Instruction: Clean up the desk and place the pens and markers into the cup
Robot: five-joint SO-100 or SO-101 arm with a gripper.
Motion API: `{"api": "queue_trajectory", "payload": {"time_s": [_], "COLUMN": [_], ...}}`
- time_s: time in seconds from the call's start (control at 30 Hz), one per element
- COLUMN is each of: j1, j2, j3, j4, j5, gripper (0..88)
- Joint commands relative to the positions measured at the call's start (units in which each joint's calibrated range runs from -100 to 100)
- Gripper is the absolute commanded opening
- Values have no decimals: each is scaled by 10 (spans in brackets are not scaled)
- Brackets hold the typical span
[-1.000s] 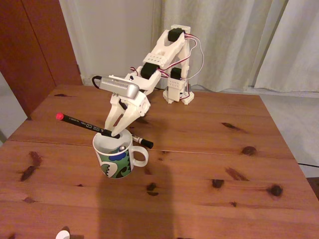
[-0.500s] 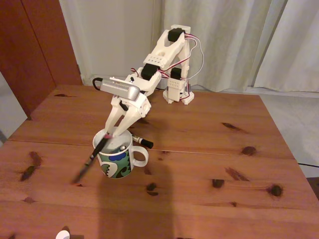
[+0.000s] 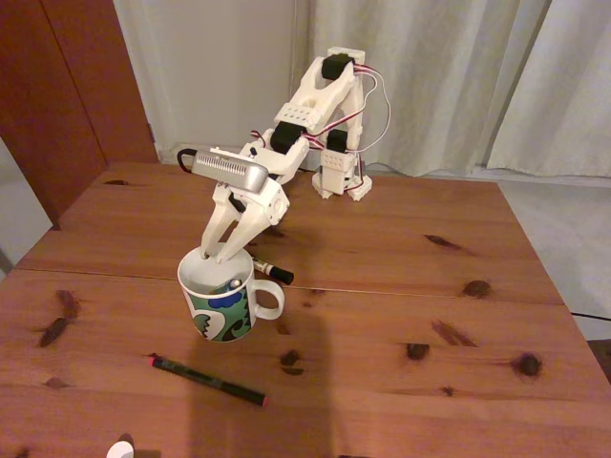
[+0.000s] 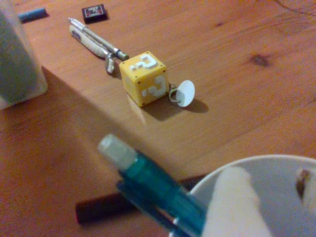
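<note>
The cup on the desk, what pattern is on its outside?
The cup is white with green, blue and black swirls, plain white inside; clearest in the fixed view.

Fixed view: high, at desk's (image 3: 401,286) near edge, facing arm base and curtains beyond; most of tabletop in frame. Wrist view: low, close over cup (image 4: 276,170) rim, aimed obliquely across desk (image 4: 222,74) (nearest parts blurred). Shared: cup (image 3: 218,296) and wood just beside it.

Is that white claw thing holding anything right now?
No. The tool hangs open over the cup with nothing between its fingers; the black pen lies on the desk in front of the cup.
</note>
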Motion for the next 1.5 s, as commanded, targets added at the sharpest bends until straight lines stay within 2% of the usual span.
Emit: {"api": "queue_trajectory", "payload": {"time_s": [0.0, 0.07, 0.23, 0.3, 0.43, 0.6, 0.7, 0.9, 1.03, 1.2, 1.47], "j1": [-3, -4, -23, -27, -38, -38, -38, -37, -30, 15, 53], "j2": [-8, -15, -65, -78, -95, -93, -90, -64, -42, 11, 61], "j3": [-15, -15, -6, -14, -57, -163, -218, -291, -308, -309, -335], "j4": [-14, -14, -1, 42, 185, 421, 550, 718, 764, 758, 724], "j5": [2, 2, -2, -3, 1, 2, 19, 33, 32, 25, -67], "gripper": [59, 5, 8, 8, 8, 8, 8, 8, 8, 8, 8]}}
